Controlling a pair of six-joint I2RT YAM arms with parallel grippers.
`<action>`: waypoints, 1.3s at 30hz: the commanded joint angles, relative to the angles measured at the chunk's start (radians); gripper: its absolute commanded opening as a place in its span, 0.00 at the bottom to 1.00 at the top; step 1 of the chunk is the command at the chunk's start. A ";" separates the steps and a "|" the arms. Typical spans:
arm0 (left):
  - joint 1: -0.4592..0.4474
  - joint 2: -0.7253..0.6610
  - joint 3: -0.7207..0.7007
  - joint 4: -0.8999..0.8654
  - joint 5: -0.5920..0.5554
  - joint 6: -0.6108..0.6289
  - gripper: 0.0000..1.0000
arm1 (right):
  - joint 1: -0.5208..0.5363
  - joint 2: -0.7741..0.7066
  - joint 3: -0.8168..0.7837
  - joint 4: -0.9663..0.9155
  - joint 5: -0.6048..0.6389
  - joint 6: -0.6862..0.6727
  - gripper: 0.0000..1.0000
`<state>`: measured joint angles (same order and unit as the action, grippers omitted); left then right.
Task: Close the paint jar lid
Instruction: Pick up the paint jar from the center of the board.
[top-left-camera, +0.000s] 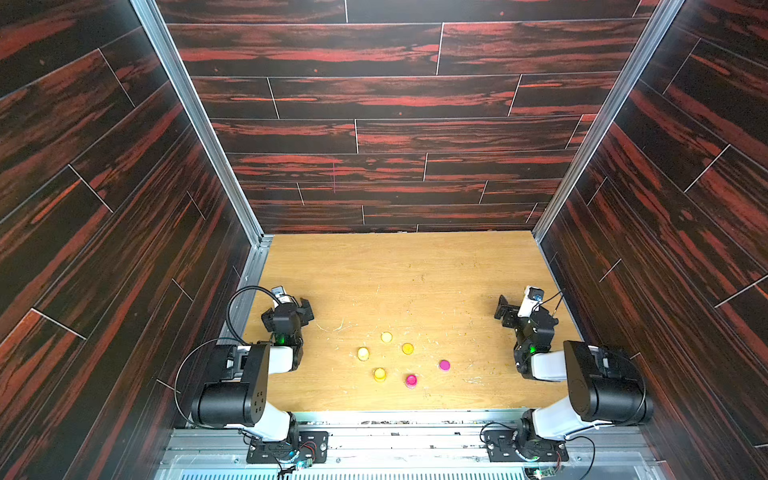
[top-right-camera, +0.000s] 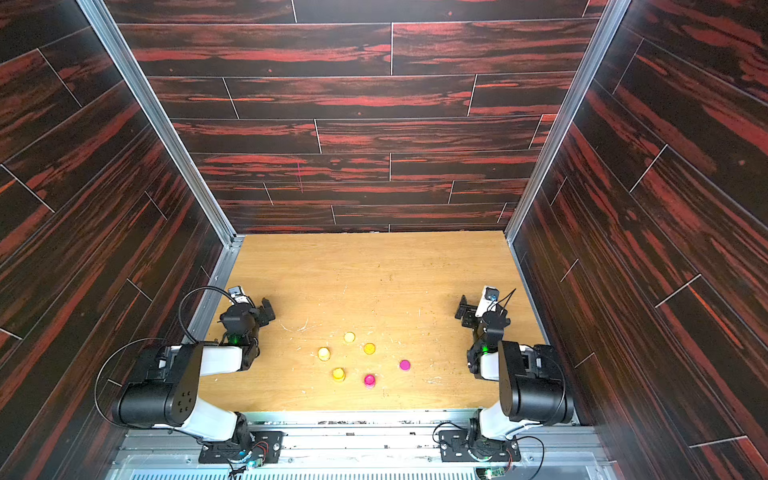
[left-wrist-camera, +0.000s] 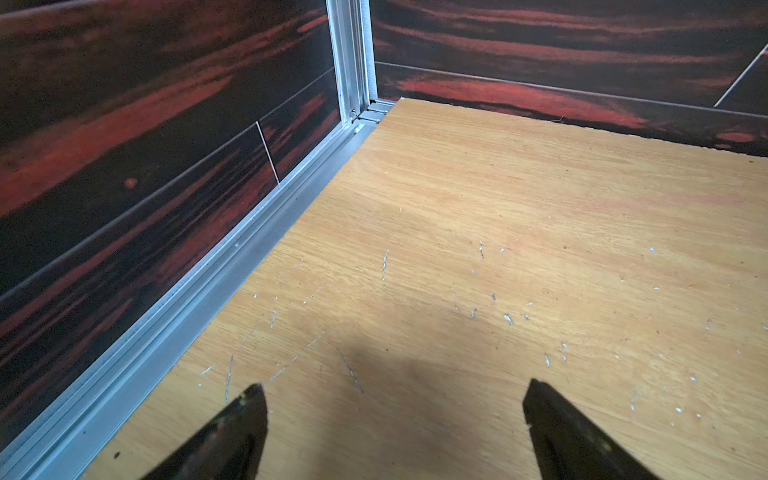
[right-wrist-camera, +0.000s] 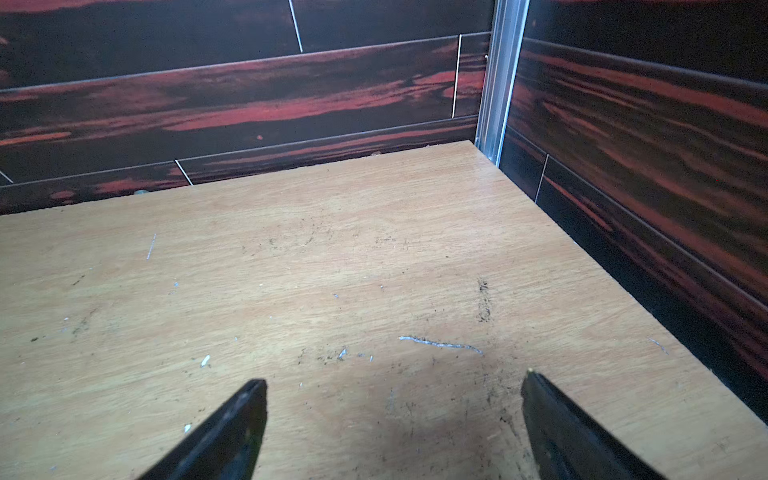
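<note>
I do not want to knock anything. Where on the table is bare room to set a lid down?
Bare: the far half of the table, between the back wall and the left gripper and right gripper; also the strip between the magenta pieces and the right arm. Crowded: the near middle, where yellow pieces cluster with them.

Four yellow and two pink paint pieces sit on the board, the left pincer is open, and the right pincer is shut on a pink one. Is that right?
No: the right pincer is open and empty, as the right wrist view shows. Both pink pieces lie free on the board. The rest holds.
</note>
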<state>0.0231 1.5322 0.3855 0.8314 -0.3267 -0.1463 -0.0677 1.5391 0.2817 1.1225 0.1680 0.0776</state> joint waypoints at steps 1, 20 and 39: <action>-0.003 0.003 0.021 0.017 -0.021 0.010 1.00 | -0.004 0.013 0.017 0.016 -0.006 0.009 0.98; -0.004 0.004 0.023 0.015 -0.021 0.008 1.00 | -0.004 0.013 0.018 0.014 -0.005 0.009 0.99; -0.207 -0.442 0.544 -0.961 0.106 -0.178 1.00 | 0.159 -0.329 0.502 -1.309 -0.131 0.225 0.90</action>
<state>-0.1440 1.1156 0.9066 0.1425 -0.2699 -0.2600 0.0200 1.2083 0.7345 0.1989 0.0971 0.2508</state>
